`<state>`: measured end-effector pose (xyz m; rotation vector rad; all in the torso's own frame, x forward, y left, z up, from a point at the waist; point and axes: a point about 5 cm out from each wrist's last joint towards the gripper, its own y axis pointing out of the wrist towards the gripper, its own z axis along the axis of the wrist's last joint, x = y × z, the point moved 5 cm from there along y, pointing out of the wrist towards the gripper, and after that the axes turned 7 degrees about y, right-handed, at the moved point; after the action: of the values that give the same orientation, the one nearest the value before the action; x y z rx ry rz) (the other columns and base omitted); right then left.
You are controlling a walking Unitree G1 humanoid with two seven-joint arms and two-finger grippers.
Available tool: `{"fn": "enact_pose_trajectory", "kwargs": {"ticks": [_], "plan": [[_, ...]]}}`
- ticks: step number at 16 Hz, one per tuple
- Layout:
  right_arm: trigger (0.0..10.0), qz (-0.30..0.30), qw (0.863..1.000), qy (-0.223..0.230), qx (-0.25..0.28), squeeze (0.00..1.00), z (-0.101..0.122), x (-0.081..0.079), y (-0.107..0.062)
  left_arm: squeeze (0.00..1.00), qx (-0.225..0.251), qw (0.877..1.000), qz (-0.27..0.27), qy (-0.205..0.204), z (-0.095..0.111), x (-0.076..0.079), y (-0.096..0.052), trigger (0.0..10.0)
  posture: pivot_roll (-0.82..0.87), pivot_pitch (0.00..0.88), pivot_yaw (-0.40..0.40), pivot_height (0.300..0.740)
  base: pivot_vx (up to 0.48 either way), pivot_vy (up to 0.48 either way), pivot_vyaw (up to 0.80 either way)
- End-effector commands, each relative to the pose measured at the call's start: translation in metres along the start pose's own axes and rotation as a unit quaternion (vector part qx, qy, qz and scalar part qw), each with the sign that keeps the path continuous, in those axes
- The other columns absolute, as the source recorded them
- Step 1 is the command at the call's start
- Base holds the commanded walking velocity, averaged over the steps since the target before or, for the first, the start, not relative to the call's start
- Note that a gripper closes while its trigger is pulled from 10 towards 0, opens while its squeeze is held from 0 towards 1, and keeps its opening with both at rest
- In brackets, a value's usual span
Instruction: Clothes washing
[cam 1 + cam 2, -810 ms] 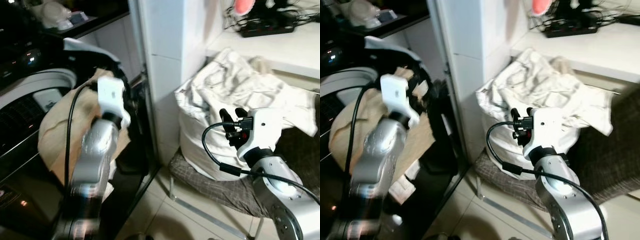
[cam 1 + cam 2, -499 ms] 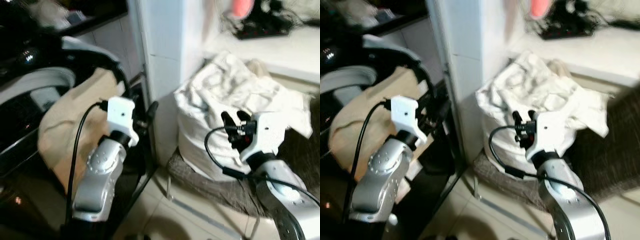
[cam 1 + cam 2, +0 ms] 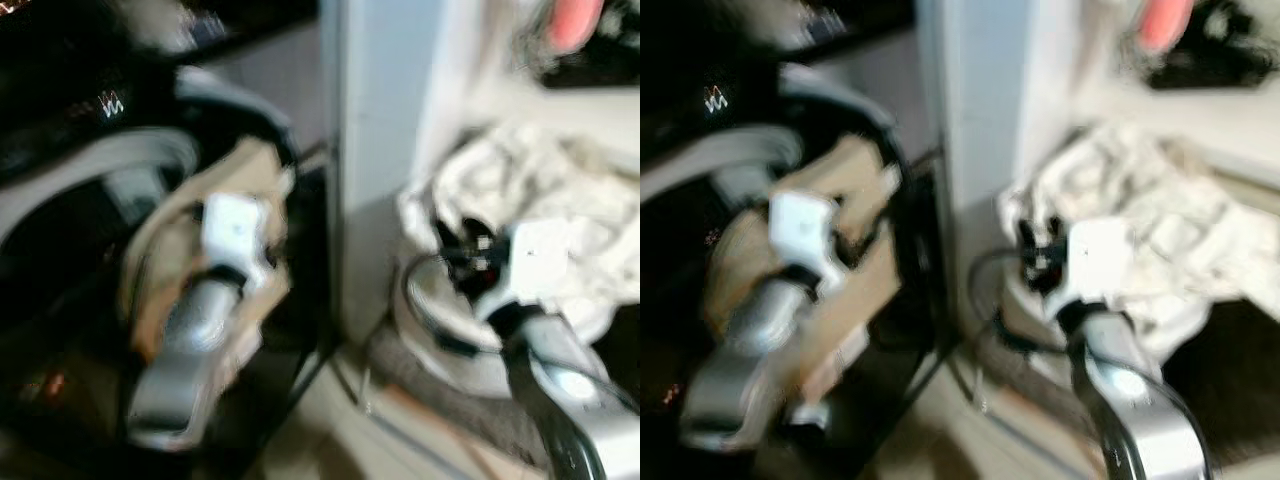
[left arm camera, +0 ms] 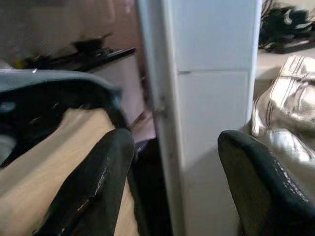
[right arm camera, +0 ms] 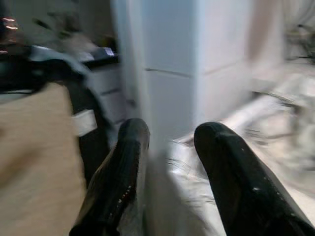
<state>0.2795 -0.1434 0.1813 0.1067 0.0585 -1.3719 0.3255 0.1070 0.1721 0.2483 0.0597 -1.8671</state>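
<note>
Nearest, the left gripper (image 4: 174, 187) is spread wide and empty, raised before the washing machine (image 3: 90, 200) at about nine o'clock in the blurred head views; the right gripper (image 5: 170, 162) is also parted with nothing between its fingers, held at about three o'clock against the laundry. Just past the left gripper a tan sheet of cardboard or paper covers the machine's open door; it looks flat and stiff, light enough for one gripper, likely to hold its shape, so a pinch on its upper edge seems best. Farther, at two o'clock beyond the white pillar (image 3: 385, 150), a heap of white crumpled clothes (image 3: 540, 200) sits on a checked seat; probably bulkier, loose, prone to snagging; take one raised fold.
</note>
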Motion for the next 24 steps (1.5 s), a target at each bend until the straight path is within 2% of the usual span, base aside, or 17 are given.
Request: {"fn": "enact_pose_trajectory", "kwargs": {"ticks": [1, 3, 6, 8, 11, 15, 17, 20, 22, 24], "plan": [[10.0, -0.012, 1.000, -0.003, 0.002, 0.00, 0.002, 0.007, -0.004, 0.00, 0.013, 1.000, -0.019, -0.001, 0.010, 0.013, 0.004, 10.0, -0.13, 0.000, 0.089, 0.740, 0.412, 0.000, 0.00], [10.0, -0.011, 1.000, -0.003, 0.002, 0.00, 0.001, 0.007, -0.005, 0.00, 0.012, 1.000, -0.019, -0.004, 0.010, 0.013, 0.004, 10.0, -0.13, 0.000, 0.088, 0.740, 0.412, 0.000, 0.00], [10.0, 0.004, 1.000, -0.009, 0.001, 0.00, 0.005, 0.005, -0.007, 0.00, 0.011, 0.999, -0.002, -0.052, 0.008, 0.014, 0.005, 10.0, -0.14, 0.000, 0.075, 0.740, 0.121, 0.000, 0.00], [10.0, 0.012, 1.000, -0.024, -0.003, 0.00, 0.007, 0.005, -0.004, 0.00, 0.017, 0.999, 0.002, -0.048, 0.008, 0.014, 0.005, 10.0, -0.13, 0.000, 0.059, 0.740, 0.000, 0.000, 0.00], [10.0, -0.008, 0.999, -0.030, -0.007, 0.00, 0.008, 0.012, 0.000, 0.00, 0.009, 1.000, 0.003, -0.027, 0.007, 0.010, 0.006, 10.0, -0.13, 0.000, 0.047, 0.740, 0.000, 0.000, 0.00], [10.0, -0.032, 0.999, -0.042, -0.007, 0.00, 0.015, 0.024, 0.009, 0.00, 0.003, 1.000, 0.020, -0.009, 0.008, -0.006, 0.014, 10.0, -0.12, 0.000, 0.030, 0.740, 0.000, 0.000, 0.00], [10.0, -0.047, 0.998, -0.042, -0.009, 0.00, 0.014, 0.028, 0.012, 0.00, -0.022, 0.999, 0.046, -0.005, 0.000, -0.016, 0.017, 10.0, -0.12, 0.000, 0.034, 0.740, 0.000, 0.000, 0.00], [10.0, -0.047, 0.999, -0.011, -0.017, 0.00, 0.012, 0.022, 0.015, 0.00, -0.006, 1.000, 0.025, -0.003, 0.008, -0.009, 0.021, 10.0, -0.12, 0.000, 0.042, 0.740, 0.000, 0.000, -0.44], [10.0, -0.048, 0.999, -0.007, -0.019, 0.00, 0.011, 0.021, 0.015, 0.00, -0.004, 1.000, 0.026, -0.004, 0.010, -0.010, 0.023, 10.0, -0.12, 0.000, 0.048, 0.740, 0.000, 0.000, -0.80], [10.0, -0.049, 0.999, -0.006, -0.018, 0.00, 0.012, 0.022, 0.016, 0.00, -0.004, 0.999, 0.030, 0.019, 0.013, -0.013, 0.024, 10.0, -0.13, 0.000, 0.053, 0.740, 0.000, -0.480, 0.00]]}}
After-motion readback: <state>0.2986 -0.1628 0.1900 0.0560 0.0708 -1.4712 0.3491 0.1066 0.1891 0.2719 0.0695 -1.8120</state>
